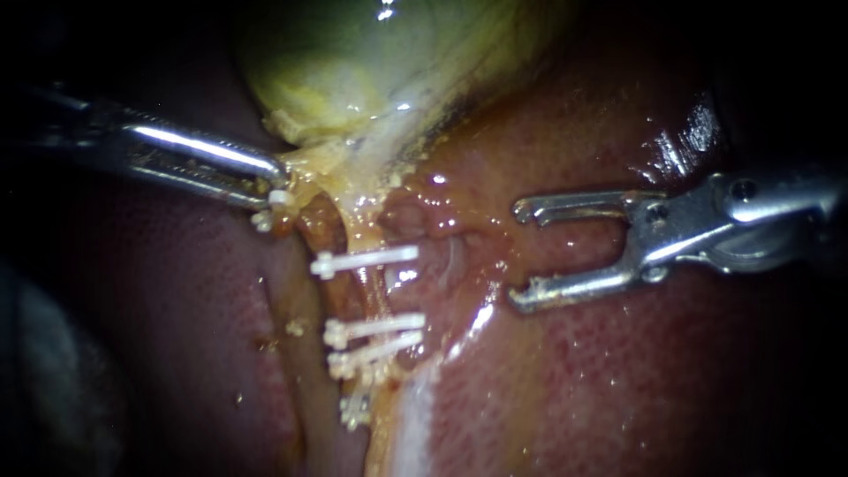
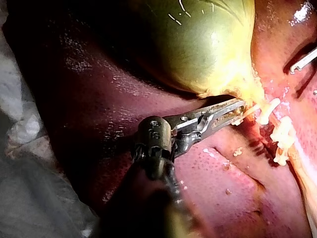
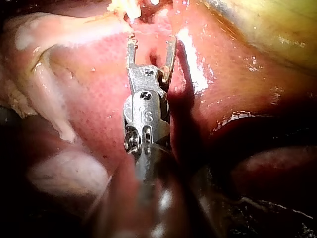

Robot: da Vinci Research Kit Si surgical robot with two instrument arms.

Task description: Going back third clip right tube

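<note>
The right instrument (image 1: 519,256) held its jaws spread wide with nothing between them, over bare wet liver (image 1: 618,380). Its tips faced the tube (image 1: 373,296) but stood apart from it, with open liver between. Four white clips crossed that tube: an upper clip (image 1: 367,260), then two middle clips lying close together, and a lower clip (image 1: 375,347). The left instrument (image 1: 276,187) had its jaws clamped on the yellow lower end of the gallbladder (image 1: 371,62).

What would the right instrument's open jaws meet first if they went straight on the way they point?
Probably the glistening tissue beside the clipped tube, then the uppermost clip; depth is unclear, so the jaws might pass above.
</note>
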